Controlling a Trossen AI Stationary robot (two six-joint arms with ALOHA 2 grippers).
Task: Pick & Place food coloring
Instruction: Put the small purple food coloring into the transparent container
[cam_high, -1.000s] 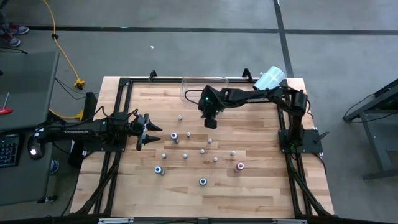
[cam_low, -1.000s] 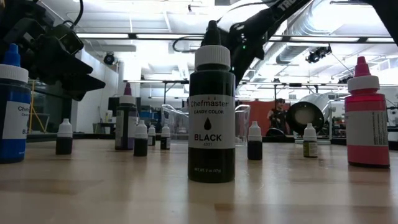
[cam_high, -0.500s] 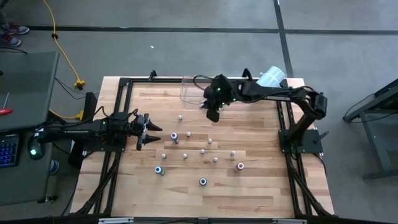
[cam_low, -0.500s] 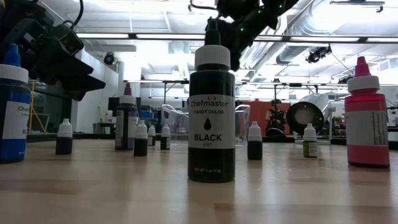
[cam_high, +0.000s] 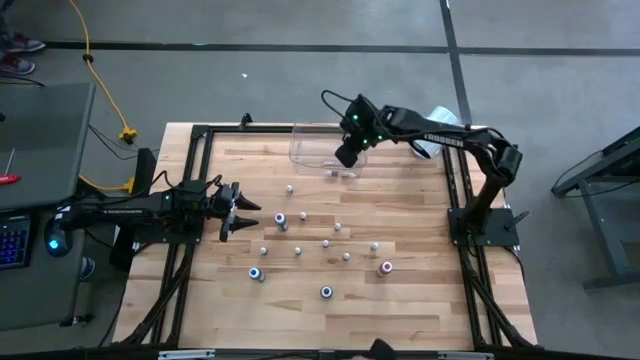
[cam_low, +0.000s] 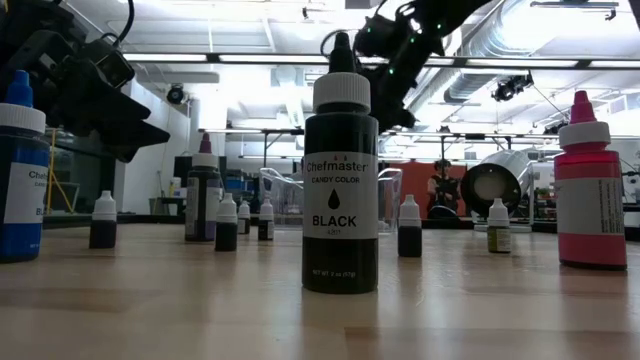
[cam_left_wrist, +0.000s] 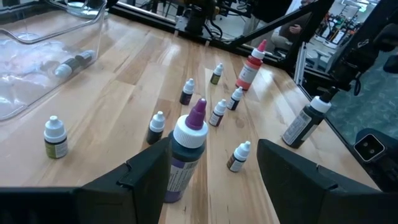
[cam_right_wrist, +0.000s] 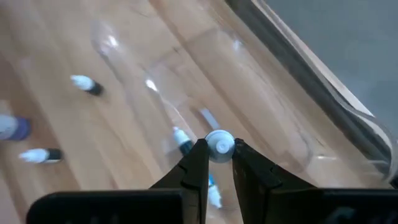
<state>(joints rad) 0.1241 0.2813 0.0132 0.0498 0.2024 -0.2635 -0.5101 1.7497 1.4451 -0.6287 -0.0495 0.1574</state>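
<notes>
- Right wrist view shows the right tool clamped on a small white-capped food coloring bottle, cap between the fingers, held above the clear bin, probably so it can drop inside.
- Farther off, the bin at the desk's far edge already holds a bottle or two.
- Remaining bottles stand scattered mid-desk: tiny, dark, mostly whitish caps.
- The left tool waits at the left, fingers apart.

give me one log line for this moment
right gripper: shut on small bottle, above clear bin | left gripper: open, waiting at table's left | loose bottles: mid-table
</notes>
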